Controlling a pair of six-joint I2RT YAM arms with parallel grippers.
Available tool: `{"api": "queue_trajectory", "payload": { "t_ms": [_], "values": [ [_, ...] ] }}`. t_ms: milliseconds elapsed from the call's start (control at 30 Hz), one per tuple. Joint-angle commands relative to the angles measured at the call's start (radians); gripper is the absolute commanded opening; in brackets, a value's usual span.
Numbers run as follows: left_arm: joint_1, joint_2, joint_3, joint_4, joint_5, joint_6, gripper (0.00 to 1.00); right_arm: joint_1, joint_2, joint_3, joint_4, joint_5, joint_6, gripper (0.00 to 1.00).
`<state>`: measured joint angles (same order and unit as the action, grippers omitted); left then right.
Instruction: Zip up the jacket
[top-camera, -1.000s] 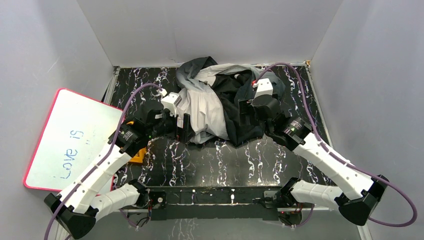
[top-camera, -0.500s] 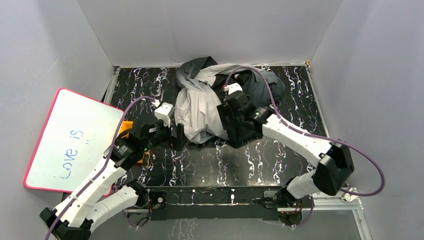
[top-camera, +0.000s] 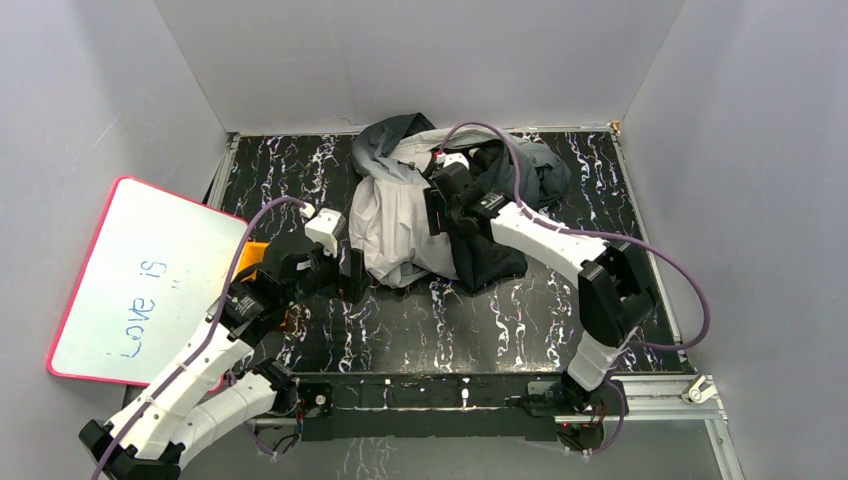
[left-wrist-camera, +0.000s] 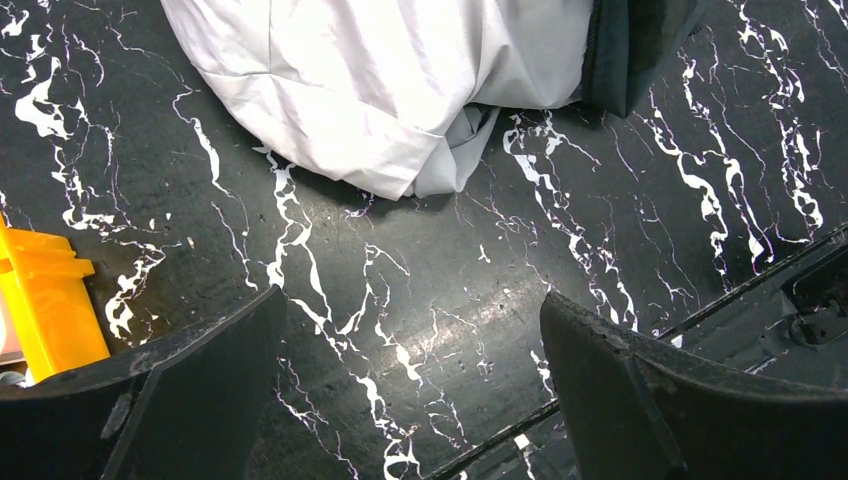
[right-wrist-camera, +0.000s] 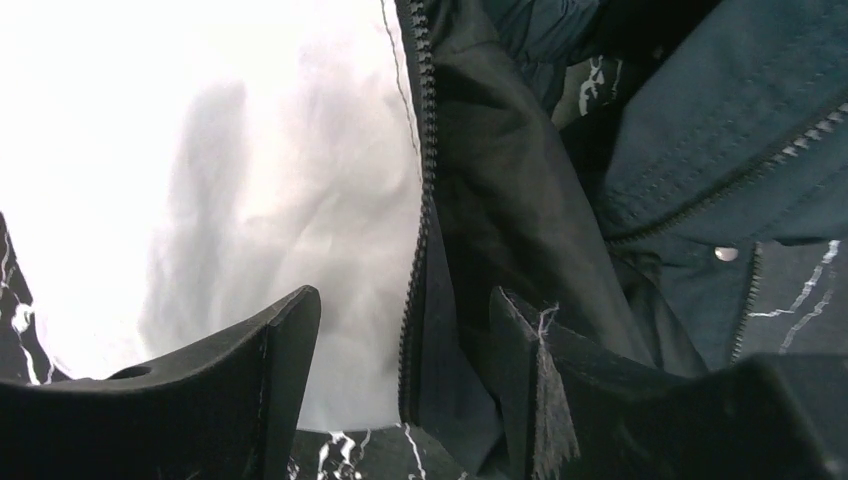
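A black, white-veined table (top-camera: 420, 330) fills the floor of a grey-walled booth. The jacket (top-camera: 400, 215) lies crumpled at the middle of the table's far half. Its pale grey panel is spread to the left, and dark lining and darker folds are bunched to the right and toward the back wall. A pink-rimmed whiteboard (top-camera: 140, 280) with blue handwriting leans off the table's left edge.

The right arm reaches across from its base, and the right gripper (top-camera: 432, 212) sits over the jacket where pale cloth meets dark. In the wrist view the right gripper (right-wrist-camera: 400, 300) stands wide apart and holds nothing. I cannot tell whether the fingers touch the cloth.

The left gripper (top-camera: 352, 278) hangs over bare table just left of the jacket's near left corner. From its own camera the left gripper (left-wrist-camera: 410, 330) is spread wide and empty.

A yellow block (left-wrist-camera: 45, 300) sits by the left finger. The zipper (right-wrist-camera: 425, 120), a line of dark teeth, runs down the lining's edge and passes between the right jaws, unzipped.
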<state>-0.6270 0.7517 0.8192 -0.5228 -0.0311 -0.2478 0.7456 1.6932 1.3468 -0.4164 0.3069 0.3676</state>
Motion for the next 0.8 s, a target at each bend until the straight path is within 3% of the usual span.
{"api": "queue_trajectory", "payload": {
  "t_ms": [0, 200, 267, 400, 767],
  "values": [
    [-0.005, 0.001, -0.005, 0.011, -0.013, -0.005, 0.98, -0.026, 0.042, 0.063, 0.062, -0.045, 0.053, 0.69],
    [-0.005, 0.001, -0.005, 0.012, -0.019, -0.004, 0.98, -0.04, 0.099, 0.074, 0.08, -0.123, 0.082, 0.5],
    [-0.005, 0.0, -0.005, 0.011, -0.026, -0.004, 0.98, -0.04, 0.109, 0.082, 0.081, -0.152, 0.089, 0.37],
    [-0.005, -0.011, -0.003, 0.01, -0.04, -0.003, 0.98, -0.04, 0.112, 0.117, 0.083, -0.214, 0.113, 0.01],
    [-0.005, -0.072, 0.004, -0.018, -0.211, -0.024, 0.98, 0.004, 0.117, 0.358, 0.093, -0.501, 0.189, 0.0]
  ]
}}
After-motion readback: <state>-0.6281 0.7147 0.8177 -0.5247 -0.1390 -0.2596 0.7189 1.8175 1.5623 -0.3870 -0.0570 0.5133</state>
